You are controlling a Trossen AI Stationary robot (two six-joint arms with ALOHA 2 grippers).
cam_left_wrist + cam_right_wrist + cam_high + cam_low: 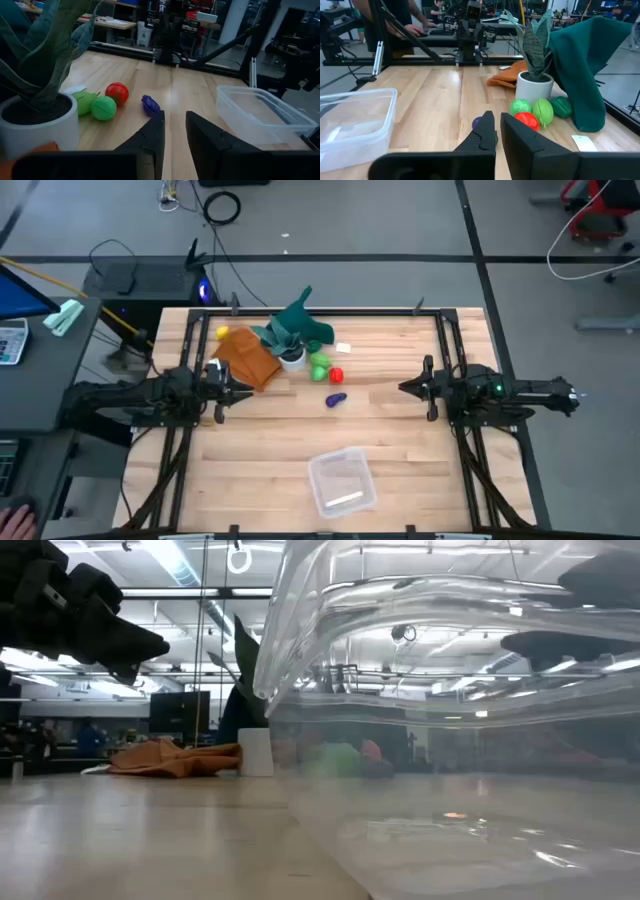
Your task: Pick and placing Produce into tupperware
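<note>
The clear tupperware (342, 480) sits near the table's near edge, between the arms, with nothing in it; it fills the low view (450, 690). Three green pieces (319, 366), a red one (336, 376) and a purple one (336, 399) lie on the table at mid-table, beside the white pot. A yellow piece (222, 332) lies farther left, by the far edge. My left gripper (245, 388) hovers left of the produce and my right gripper (405, 388) hovers right of it. Both are empty, the left part open and the right shut, and point at each other.
A white pot with teal-green leaves (292, 358) stands just left of the green pieces. An orange-brown cloth (245, 362) lies beside it, under my left gripper's far side. A dark teal cloth (305, 325) is bunched toward the far edge. Bare wood lies between the produce and the container.
</note>
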